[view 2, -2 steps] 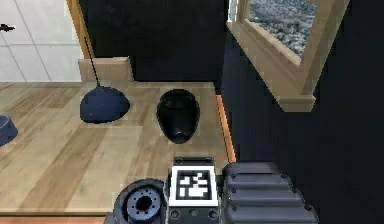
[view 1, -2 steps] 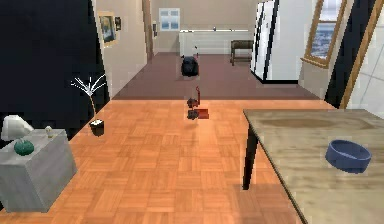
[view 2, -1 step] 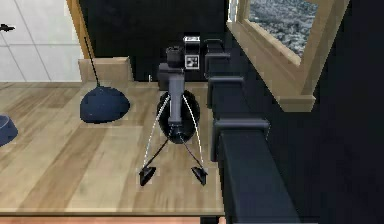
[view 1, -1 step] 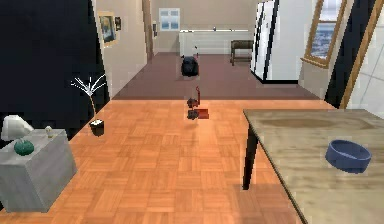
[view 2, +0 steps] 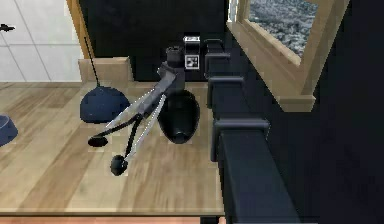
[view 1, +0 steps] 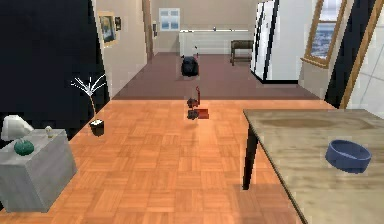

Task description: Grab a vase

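gripper: the gripper [view 2: 108,152] shows in the arm side view, its dark body just left of the two white marked squares [view 2: 192,55], with two thin fingers [view 2: 135,125] slanting down to the view's left over the wooden table [view 2: 60,190].
gripper state: the fingers are spread apart, and the gripper holds nothing; things stand on the tabletop at and behind it.
arm: the dark square arm [view 2: 250,160] rises from the bottom edge, right of the middle.
task's thing: a dark blue vase [view 2: 100,103], round-bodied with a thin upright neck, stands on the table near the fingers; whether they touch it cannot be told.
beside it: a black egg-shaped thing [view 2: 180,120] lies on the table by the gripper's body.
bowl: a blue bowl [view 2: 4,128] sits at the arm side view's left edge; in the forward view it sits on the table's right part.
window: a wood-framed window [view 2: 300,30] is beyond the table.
forward view: a grey cabinet [view 1: 35,170] at the left, a potted plant [view 1: 92,100] by the dark wall, and a white fridge [view 1: 268,40] far back.
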Tool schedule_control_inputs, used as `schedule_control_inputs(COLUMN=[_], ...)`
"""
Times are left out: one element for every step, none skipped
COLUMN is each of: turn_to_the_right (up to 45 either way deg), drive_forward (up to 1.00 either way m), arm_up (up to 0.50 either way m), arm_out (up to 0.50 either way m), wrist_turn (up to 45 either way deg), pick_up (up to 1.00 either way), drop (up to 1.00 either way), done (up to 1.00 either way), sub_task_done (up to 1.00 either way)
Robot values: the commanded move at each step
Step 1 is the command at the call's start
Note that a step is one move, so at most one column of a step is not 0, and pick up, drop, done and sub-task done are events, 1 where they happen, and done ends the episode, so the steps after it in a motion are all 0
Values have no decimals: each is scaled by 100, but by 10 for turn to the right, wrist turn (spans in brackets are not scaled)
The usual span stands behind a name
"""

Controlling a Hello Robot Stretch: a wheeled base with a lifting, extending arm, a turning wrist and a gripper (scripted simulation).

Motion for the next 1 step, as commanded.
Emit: schedule_control_inputs(turn_to_the_right=[0], drive_forward=[0], arm_up=[0], arm_out=[0], wrist_turn=[450], pick_up=[0], drop=[0], done=[0], sub_task_done=[0])
